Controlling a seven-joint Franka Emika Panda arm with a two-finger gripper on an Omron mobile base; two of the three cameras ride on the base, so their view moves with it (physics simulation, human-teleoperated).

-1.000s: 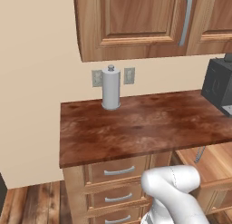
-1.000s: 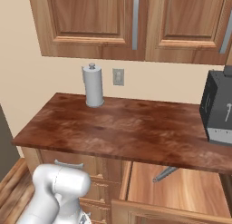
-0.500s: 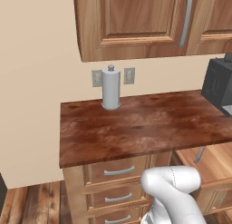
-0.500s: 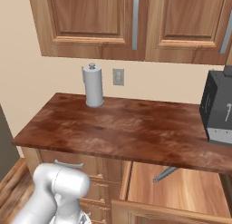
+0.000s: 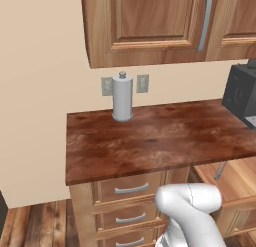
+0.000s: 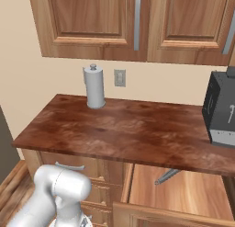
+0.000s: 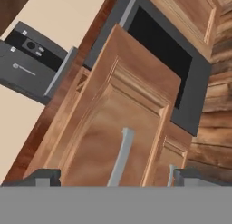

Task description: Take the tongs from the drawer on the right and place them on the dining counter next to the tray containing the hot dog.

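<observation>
Drawer (image 6: 183, 194) stands open, lower right of frame; tongs (image 6: 167, 176) untouched inside.
Gripper (image 7: 115, 177) spread wide, empty; grasp and carry remain.

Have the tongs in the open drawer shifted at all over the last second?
No. In the right base view the tongs lie in the drawer at the same spot under the worktop edge, at the same slant as before.

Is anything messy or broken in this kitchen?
Nothing is spilled or broken. The one odd thing: the drawer hangs pulled out under the worktop, with grey tongs lying slanted inside. The paper towel roll stands upright.
</observation>
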